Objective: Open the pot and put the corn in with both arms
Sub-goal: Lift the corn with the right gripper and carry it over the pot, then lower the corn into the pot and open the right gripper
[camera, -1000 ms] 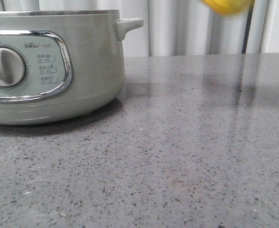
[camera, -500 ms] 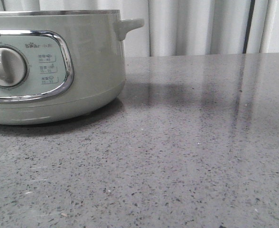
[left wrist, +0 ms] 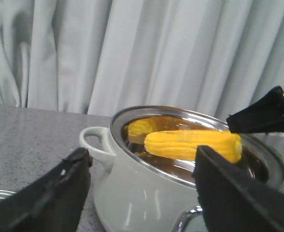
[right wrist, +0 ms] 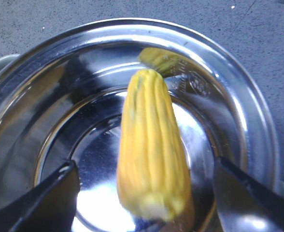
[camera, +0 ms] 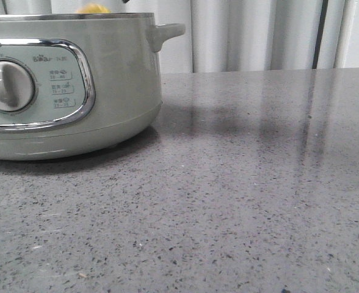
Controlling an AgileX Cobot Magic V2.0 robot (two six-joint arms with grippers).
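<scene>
Pot [camera: 69, 91] first: its lid is off, and we see a bare steel bowl (only reflections inside). Corn [right wrist: 151, 154] hangs over its mouth, long axis roughly level across the rim. Right gripper [right wrist: 144, 203] looks spread wide, so we cannot tell whether it grips. Left gripper [left wrist: 142, 183] waits beside the pot, open and empty.
</scene>
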